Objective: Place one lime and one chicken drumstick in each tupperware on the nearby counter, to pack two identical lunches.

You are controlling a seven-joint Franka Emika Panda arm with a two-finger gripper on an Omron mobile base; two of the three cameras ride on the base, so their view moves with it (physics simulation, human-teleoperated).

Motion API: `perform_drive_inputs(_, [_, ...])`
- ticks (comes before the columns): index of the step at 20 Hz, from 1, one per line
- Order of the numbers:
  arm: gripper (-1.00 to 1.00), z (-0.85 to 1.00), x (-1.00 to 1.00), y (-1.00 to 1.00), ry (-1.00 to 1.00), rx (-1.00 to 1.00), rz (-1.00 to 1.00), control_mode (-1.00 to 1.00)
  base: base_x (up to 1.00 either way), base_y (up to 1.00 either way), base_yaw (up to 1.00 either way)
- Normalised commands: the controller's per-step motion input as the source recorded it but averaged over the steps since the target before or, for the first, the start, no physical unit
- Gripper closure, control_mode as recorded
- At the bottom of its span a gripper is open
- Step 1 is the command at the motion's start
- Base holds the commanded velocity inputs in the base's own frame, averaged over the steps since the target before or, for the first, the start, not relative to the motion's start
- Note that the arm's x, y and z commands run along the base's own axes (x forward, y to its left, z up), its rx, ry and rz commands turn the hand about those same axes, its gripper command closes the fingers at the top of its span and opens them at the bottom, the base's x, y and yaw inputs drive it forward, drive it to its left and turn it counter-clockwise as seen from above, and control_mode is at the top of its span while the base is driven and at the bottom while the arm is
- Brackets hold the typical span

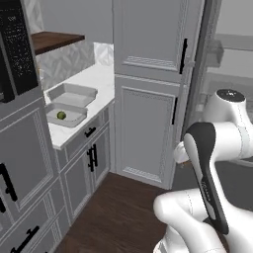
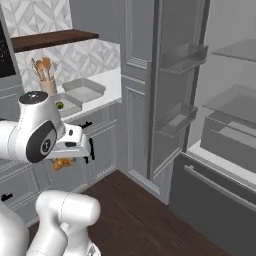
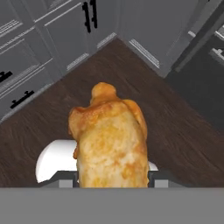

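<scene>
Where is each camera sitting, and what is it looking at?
Left base view: behind the arm's left, facing the white marble counter with two light-grey tupperware trays, a green lime in the nearer; white arm at lower right.
Right base view: behind the arm's right, facing the open fridge shelves; arm at lower left.
Hand view: on the hand, looking down at the dark wooden floor, golden chicken drumstick gripped.
Both base views share counter, trays and lime.

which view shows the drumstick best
The hand view: the drumstick is close up, golden brown, held in the gripper. The right base view shows a small orange bit under the hand.
</scene>
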Motion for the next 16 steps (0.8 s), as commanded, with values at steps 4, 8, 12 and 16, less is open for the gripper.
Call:
perform_drive_inputs(4, [1.0, 0.0, 0.0, 0.0, 0.0, 0.0, 0.0, 1.0, 0.65, 0.18, 0.18])
perform_drive_inputs(8, [1.0, 0.0, 0.0, 0.0, 0.0, 0.0, 0.0, 1.0, 0.84, 0.16, 0.04])
perform_drive_inputs(12, [1.0, 0.0, 0.0, 0.0, 0.0, 0.0, 0.0, 1.0, 0.93, 0.25, 0.04])
perform_drive_inputs(16, [1.0, 0.0, 0.0, 0.0, 0.0, 0.0, 0.0, 1.0, 0.97, 0.22, 0.06])
